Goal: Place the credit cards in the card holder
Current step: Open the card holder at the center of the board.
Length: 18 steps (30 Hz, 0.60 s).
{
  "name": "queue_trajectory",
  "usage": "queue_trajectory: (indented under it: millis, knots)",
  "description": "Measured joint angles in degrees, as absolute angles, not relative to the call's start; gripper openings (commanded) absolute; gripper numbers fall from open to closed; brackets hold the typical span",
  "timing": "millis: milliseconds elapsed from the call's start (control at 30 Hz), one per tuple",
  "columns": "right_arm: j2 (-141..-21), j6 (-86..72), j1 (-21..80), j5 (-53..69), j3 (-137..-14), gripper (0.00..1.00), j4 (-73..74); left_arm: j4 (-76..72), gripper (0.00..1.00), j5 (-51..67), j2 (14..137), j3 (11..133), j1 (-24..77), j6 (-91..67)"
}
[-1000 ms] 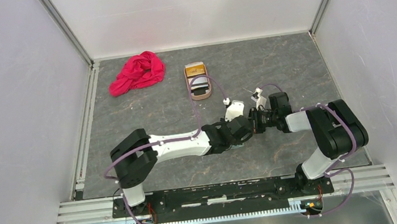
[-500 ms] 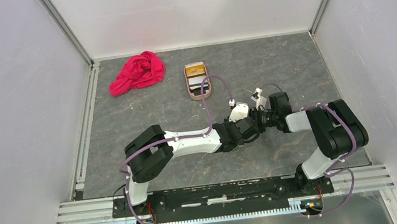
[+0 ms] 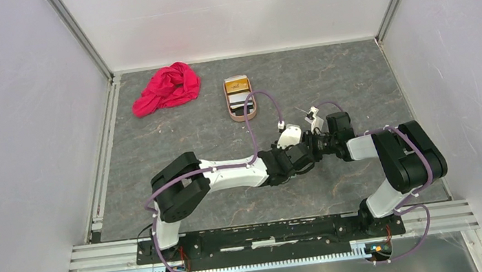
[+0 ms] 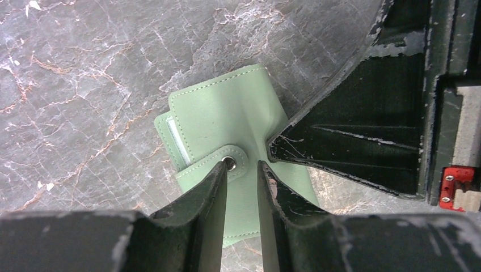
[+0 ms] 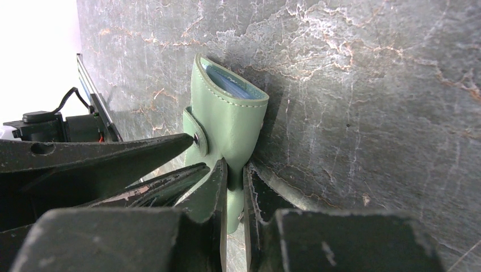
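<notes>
Grey, white-veined stone-look table, boxed in by plain white walls, with aluminium rails along the left and near edges.

Right of centre and toward the near edge: card holder, a flat sage-green leather-look bifold with neat stitched seams. Rounded snap tab with a small metal stud. Light blue lining just showing at the open end in the right wrist view, and a thin pale strip peeking out between the flaps in the left wrist view. Wedged between the two wrists and all but hidden from the overhead camera.

Near the middle of the far edge: pinkish-tan oval tray holding the credit cards, orange at the far end and paler ones nearer, well apart from the card holder. Crumpled red cloth by the far left corner. Purple cable off the left arm, looping across the tray's near end in the overhead view.

Right gripper, scuffed matte black, clamped tight on the card holder's edge, with green cover filling the slit between the jaws and one finger pressing a crease into the surface. Left gripper, equally worn, parted only a sliver, with tips set at the snap tab and one tip touching the stud. No clear pinch on anything.
</notes>
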<state>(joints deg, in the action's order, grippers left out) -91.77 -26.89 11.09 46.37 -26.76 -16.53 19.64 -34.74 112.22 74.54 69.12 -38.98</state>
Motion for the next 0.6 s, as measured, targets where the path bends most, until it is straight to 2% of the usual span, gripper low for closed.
queue_trajectory:
  millis: [600]
  knots:
    - [-91.8,-26.9,11.1,46.2,-26.8,0.04,-16.5,21.0,0.43,-38.0,111.0,74.4,69.2,-36.3]
